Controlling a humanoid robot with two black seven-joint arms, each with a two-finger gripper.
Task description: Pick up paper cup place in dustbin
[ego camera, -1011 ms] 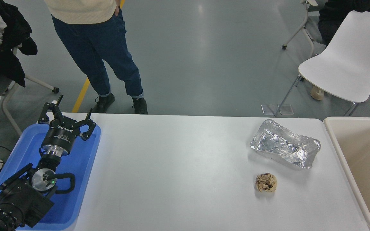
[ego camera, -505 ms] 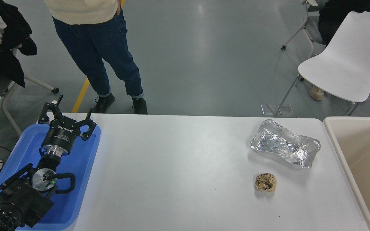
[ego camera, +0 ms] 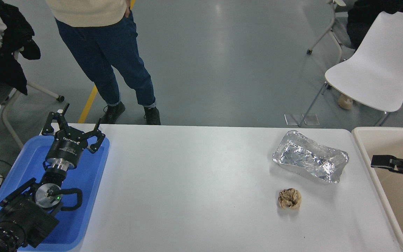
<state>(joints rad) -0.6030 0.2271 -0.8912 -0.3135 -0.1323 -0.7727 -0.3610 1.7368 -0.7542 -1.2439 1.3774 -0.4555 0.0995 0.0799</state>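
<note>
Dustbin (ego camera: 364,147), beige with a thick rounded rim, stands at the right end of the white table (ego camera: 194,189), only its left part inside the head view. Above its open inside the right gripper (ego camera: 380,162) reaches in from the right edge; just a dark rounded body and one black finger pointing left are seen, so whether it is spread or closed cannot be told, and nothing can be seen in it. No paper cup can be seen on the table or in the visible part of the bin. On the table just left of the bin lies a crinkled silver foil tray (ego camera: 310,156), set at an angle, and nearer the camera, apart from it, sits a crumpled brown paper ball (ego camera: 289,198). At the table's left end a shallow blue tray (ego camera: 89,182) holds the parked left arm, which comes in from the lower left corner; the left gripper (ego camera: 73,126) is over the tray's far edge, its black fingers spread wide apart and holding nothing. Beyond the far edge of the table a person (ego camera: 107,52) in dark jeans and a cream top stands on the grey floor, and a white chair (ego camera: 380,66) stands at the upper right.
</note>
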